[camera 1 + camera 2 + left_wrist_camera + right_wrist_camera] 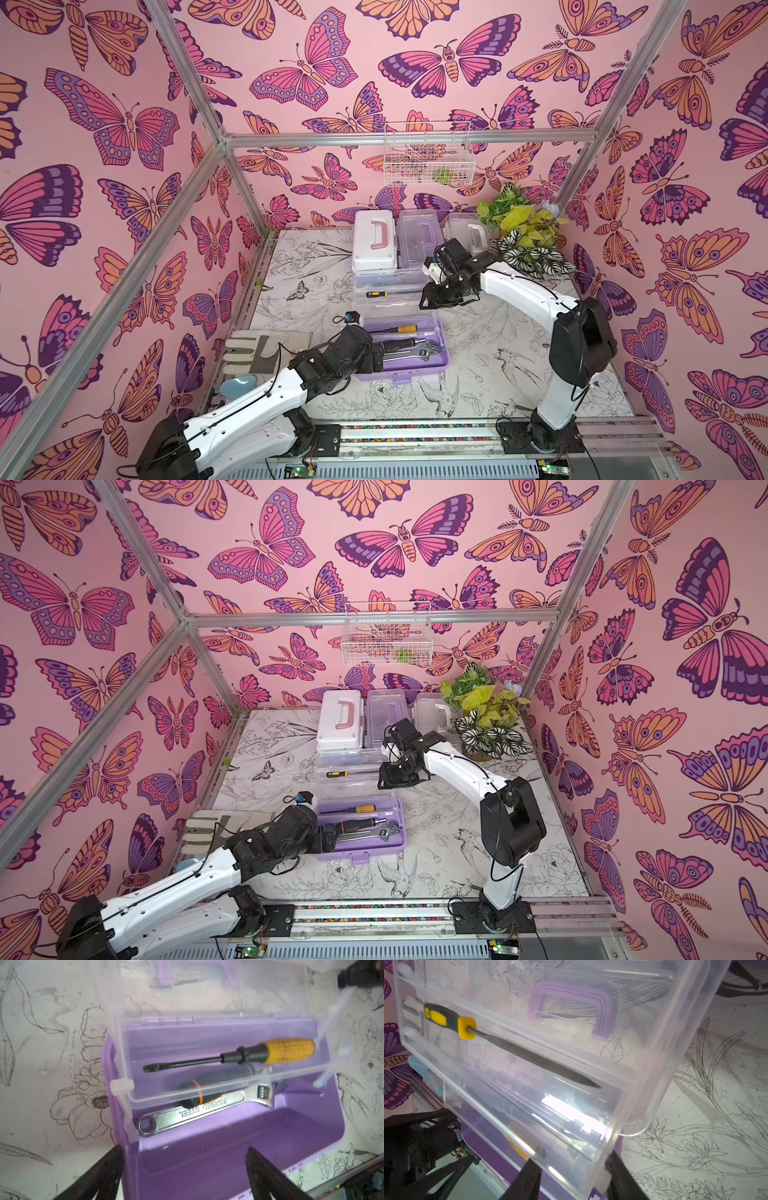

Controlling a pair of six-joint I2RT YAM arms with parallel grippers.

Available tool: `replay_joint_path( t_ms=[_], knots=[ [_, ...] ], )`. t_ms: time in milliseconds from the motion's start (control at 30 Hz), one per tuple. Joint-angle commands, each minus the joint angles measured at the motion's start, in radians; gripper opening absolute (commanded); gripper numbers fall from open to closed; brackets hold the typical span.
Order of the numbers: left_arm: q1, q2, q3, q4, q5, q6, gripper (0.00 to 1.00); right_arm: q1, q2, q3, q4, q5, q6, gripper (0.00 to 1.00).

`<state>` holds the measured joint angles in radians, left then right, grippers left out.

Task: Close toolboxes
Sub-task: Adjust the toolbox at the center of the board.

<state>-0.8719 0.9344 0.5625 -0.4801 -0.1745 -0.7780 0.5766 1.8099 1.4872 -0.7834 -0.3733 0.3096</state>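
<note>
Desk point(519, 374): one, covered in flower-and-bird sketches.
Arms: two. The left arm point(257, 399) reaches in low and the right arm point(523, 295) arches over.
Toolboxes: four! Three line the back wall, lids down: white-lidded toolbox point(373, 239), lilac-handled toolbox point(417, 237), white-handled toolbox point(467, 232). The fourth, the open lilac toolbox point(399, 371), sits mid-desk with its clear lid point(390, 286) tipped up and back.
Plant point(528, 237): one, in the back right corner.
Wire basket point(428, 153): one, hung on the back wall.
Glove point(266, 349): one, lying flat beside the left arm.
Tools: four. A yellow screwdriver point(239, 1055) lies in the clear tray point(128, 1057). A black-and-orange screwdriver point(190, 1102) and a wrench point(187, 1114) lie beneath it. A file point(517, 1051) shows through the lid.
Left gripper point(184, 1148): jaws wide apart at the open box's end, one outside the wall and one over the base, clamping nothing.
Right gripper point(572, 1159): jaws straddle the lid's corner; whether they pinch it or merely flank it, I can't tell.
</note>
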Motion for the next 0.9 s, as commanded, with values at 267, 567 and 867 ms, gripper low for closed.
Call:
replay_joint_path(
  t_ms=[267, 567, 867],
  knots=[
    [-0.205, 0.199, 0.064, 0.196, 0.193, -0.154, 0.98, 0.092, 0.086, 0.173, -0.028, -0.133, 0.004, 0.60],
    [-0.267, 0.281, 0.130, 0.238, 0.210, -0.153, 1.00, -0.002, -0.271, -0.113, -0.008, 0.174, 0.141, 0.75],
    [-0.338, 0.411, 0.223, 0.320, 0.286, -0.122, 0.99, -0.026, -0.615, -0.510, -0.112, 0.334, 0.353, 0.82]
  ],
)
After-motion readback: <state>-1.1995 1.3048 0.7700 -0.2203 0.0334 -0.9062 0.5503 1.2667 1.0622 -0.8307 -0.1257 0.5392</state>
